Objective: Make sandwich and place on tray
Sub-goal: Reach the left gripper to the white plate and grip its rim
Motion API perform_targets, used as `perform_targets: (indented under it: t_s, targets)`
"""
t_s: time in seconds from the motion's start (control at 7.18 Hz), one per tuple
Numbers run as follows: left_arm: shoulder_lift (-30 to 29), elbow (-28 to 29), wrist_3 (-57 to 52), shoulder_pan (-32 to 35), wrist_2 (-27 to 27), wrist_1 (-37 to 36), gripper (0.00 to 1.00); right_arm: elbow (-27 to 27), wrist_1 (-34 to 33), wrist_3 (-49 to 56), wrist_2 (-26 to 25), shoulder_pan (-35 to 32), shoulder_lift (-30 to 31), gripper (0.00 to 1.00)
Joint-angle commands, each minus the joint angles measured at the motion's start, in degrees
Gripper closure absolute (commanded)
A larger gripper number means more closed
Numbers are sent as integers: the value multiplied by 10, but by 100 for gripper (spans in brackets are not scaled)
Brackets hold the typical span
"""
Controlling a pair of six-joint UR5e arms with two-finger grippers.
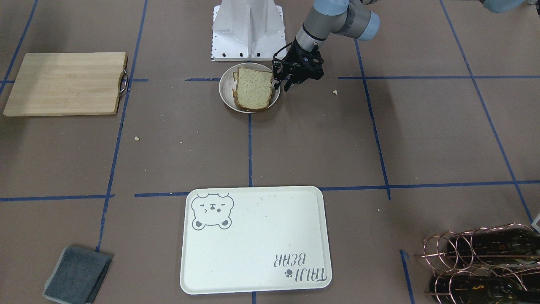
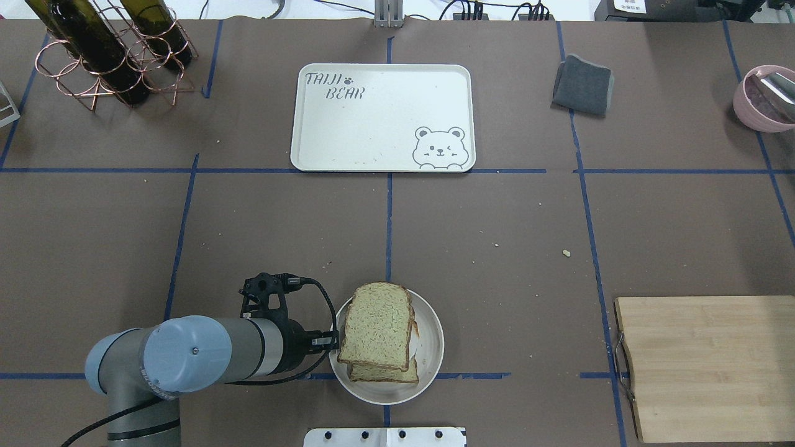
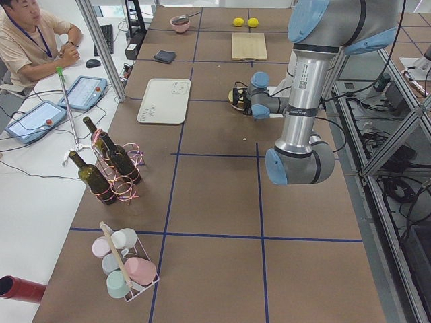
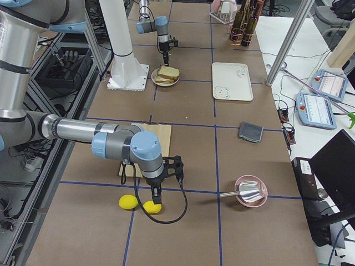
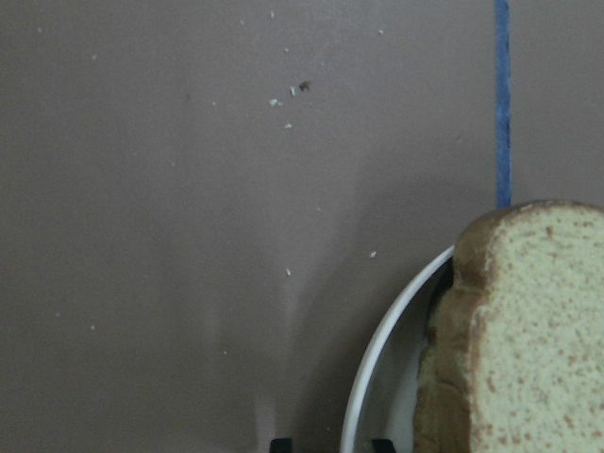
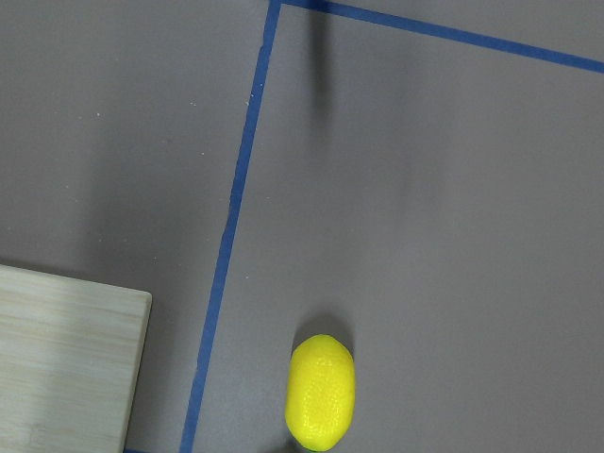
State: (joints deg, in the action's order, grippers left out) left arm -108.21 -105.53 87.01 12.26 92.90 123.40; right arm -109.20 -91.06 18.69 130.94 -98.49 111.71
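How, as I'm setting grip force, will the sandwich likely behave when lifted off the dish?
Probably soft: the sandwich is speckled bread, so a hard squeeze may dent it. The slices sit offset, not aligned, so they may slide apart when lifted. It looks light, so a push might slide it across the dish.

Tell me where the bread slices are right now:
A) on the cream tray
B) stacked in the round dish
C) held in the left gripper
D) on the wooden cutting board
B: the bread slices lie stacked in the round dish, with the left gripper beside the dish and holding nothing, and the tray well apart from them.
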Motion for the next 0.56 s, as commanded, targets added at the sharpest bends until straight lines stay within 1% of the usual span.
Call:
perform_targets:
  t_s: [0.0,0.14,0.42]
  targets:
    - [-5,7,-1,-5,0,0,74,1,0,0,-2,-1,-1,0]
    - [-5,6,-1,-6,0,0,100,7,1,0,-3,-1,-2,0]
    - [-5,-5,-1,-3,4,0,100,14,1,0,-5,-1,-2,0]
